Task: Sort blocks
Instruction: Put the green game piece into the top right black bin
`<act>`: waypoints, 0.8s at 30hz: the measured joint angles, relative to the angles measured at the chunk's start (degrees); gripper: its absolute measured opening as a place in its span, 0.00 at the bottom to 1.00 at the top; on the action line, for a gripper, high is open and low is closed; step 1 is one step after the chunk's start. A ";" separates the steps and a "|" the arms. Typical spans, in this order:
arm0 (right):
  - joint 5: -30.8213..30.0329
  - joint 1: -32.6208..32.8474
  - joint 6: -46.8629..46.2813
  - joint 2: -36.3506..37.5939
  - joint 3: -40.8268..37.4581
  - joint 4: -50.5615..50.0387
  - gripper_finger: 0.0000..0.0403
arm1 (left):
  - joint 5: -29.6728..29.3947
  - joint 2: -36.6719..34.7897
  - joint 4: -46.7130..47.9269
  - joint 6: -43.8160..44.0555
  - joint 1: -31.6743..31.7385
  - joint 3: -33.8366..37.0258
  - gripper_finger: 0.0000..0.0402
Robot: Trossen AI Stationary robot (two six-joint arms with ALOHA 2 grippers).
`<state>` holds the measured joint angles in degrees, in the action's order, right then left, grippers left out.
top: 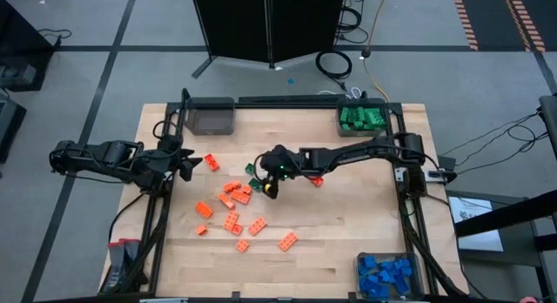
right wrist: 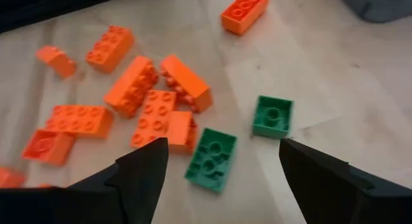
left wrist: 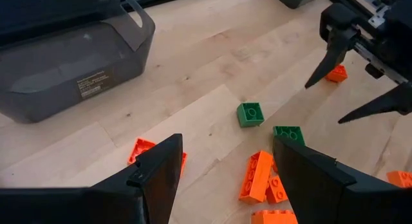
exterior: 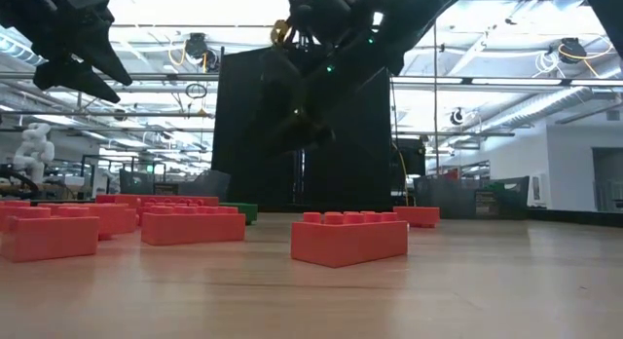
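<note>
Orange blocks [top: 231, 207] lie scattered on the wooden table left of centre. Two green blocks lie among them with their hollow undersides up: an oblong one [right wrist: 211, 158] and a square one [right wrist: 273, 116]. My right gripper [right wrist: 222, 153] hangs open a little above the table. In its wrist view the oblong green block shows between its fingers, and it touches nothing. In the high view this gripper [top: 266, 183] is at the pile's far right side. My left gripper [top: 193, 164] waits open above the table's left side, away from the blocks, and it holds nothing.
A clear grey bin [top: 211, 116] stands at the far left. At the far right is a bin of green blocks [top: 361, 117], and at the near right a bin of blue blocks [top: 387, 275]. One orange block [top: 318, 180] lies under the right arm. The table's near middle is bare wood.
</note>
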<state>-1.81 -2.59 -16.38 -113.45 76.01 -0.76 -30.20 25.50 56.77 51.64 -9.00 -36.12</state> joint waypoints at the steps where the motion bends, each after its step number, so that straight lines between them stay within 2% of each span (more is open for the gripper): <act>1: -1.20 0.07 0.02 0.00 0.00 0.05 0.73 | 0.00 -0.02 -0.01 0.01 -0.01 0.00 0.61; 14: -4.70 0.96 -0.98 -1.22 0.00 2.87 0.73 | 0.00 -0.01 0.00 0.44 -0.02 0.00 0.61; 24: -6.20 2.91 -4.80 -7.39 0.81 6.56 0.73 | 0.02 0.00 0.00 0.59 -0.02 0.00 0.61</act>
<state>-8.00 0.32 -21.18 -120.84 76.82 5.80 -30.17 25.50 56.77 52.23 -9.01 -36.12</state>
